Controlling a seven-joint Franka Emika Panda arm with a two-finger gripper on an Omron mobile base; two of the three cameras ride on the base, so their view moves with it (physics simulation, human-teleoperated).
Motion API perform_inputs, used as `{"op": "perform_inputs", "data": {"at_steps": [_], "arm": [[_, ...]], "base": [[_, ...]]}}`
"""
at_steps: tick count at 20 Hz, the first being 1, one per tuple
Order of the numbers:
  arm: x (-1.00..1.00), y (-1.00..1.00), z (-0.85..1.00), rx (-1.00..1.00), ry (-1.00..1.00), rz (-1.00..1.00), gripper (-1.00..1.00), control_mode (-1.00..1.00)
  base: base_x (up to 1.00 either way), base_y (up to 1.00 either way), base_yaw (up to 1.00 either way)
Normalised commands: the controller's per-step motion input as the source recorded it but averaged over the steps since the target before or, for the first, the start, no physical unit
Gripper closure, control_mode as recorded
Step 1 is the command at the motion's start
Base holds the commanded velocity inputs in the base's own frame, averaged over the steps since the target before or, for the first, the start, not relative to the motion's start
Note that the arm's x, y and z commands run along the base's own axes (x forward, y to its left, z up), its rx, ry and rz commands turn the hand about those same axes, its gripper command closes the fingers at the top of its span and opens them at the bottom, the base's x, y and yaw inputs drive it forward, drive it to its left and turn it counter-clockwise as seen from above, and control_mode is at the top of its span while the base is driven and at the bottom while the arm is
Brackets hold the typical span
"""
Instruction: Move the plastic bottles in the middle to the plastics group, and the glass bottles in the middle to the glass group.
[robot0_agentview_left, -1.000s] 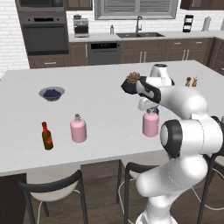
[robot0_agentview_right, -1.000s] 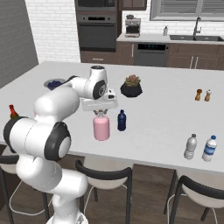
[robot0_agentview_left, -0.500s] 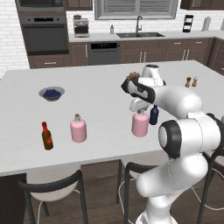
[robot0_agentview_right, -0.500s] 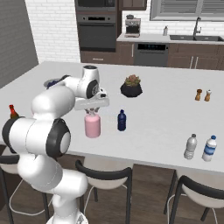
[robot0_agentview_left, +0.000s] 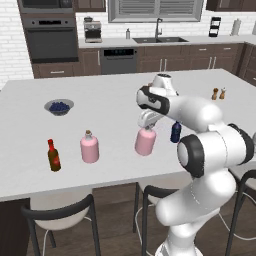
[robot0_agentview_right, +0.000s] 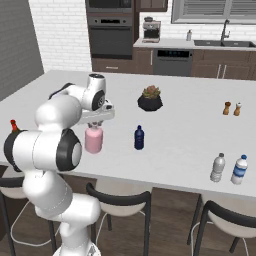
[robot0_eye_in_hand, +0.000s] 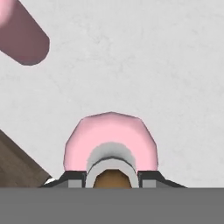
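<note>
My gripper (robot0_agentview_left: 148, 125) is shut on the neck of a pink corked flask (robot0_agentview_left: 145, 142), a glass bottle held upright and low over the white counter. The right base view shows the same flask (robot0_agentview_right: 93, 140) under the gripper (robot0_agentview_right: 95, 125). In the hand view the flask (robot0_eye_in_hand: 109, 135) sits between the fingertips (robot0_eye_in_hand: 72, 177). Left of it stand the glass group's pink flask (robot0_agentview_left: 89, 148) and red-brown sauce bottle (robot0_agentview_left: 53, 156). A small dark blue plastic bottle (robot0_agentview_left: 175, 132) stands just right of the held flask. A clear-grey bottle (robot0_agentview_right: 218, 167) and a blue-labelled clear bottle (robot0_agentview_right: 239, 170) stand at the near right.
A bowl of blueberries (robot0_agentview_left: 59, 106) sits at the far left of the counter (robot0_agentview_left: 110, 95). A potted plant (robot0_agentview_right: 150, 98) stands mid-counter, with salt and pepper shakers (robot0_agentview_right: 232, 108) at the far right. Stools (robot0_agentview_left: 60, 215) line the near edge.
My gripper has carried the pink flask leftward along the counter, away from the dark blue bottle and closer to the other pink flask. The other bottles have not moved.
</note>
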Motion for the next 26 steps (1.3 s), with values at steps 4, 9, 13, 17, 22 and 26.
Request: {"op": "perform_inputs", "data": {"at_steps": [4, 9, 13, 17, 22, 26], "arm": [[-0.01, 0.59, 0.00, 0.00, 0.07, 0.17, 1.00, -1.00], [-0.01, 0.59, 0.00, 0.00, 0.00, 0.19, 1.00, -1.00], [0.00, 0.45, 0.00, 0.00, 0.00, 0.17, 1.00, -1.00], [0.07, 0.35, 0.00, 0.00, 0.00, 0.15, 1.00, -1.00], [0.34, 0.31, 0.00, 0.00, -0.01, 0.10, 1.00, -1.00], [0.32, 0.23, -0.01, 0.00, -0.03, 0.09, 1.00, -1.00]], "base": [[0.00, 0.00, 0.00], [0.00, 0.00, 0.00], [0.00, 0.00, 0.00], [0.00, 0.00, 0.00], [0.00, 0.00, 0.00], [0.00, 0.00, 0.00]]}}
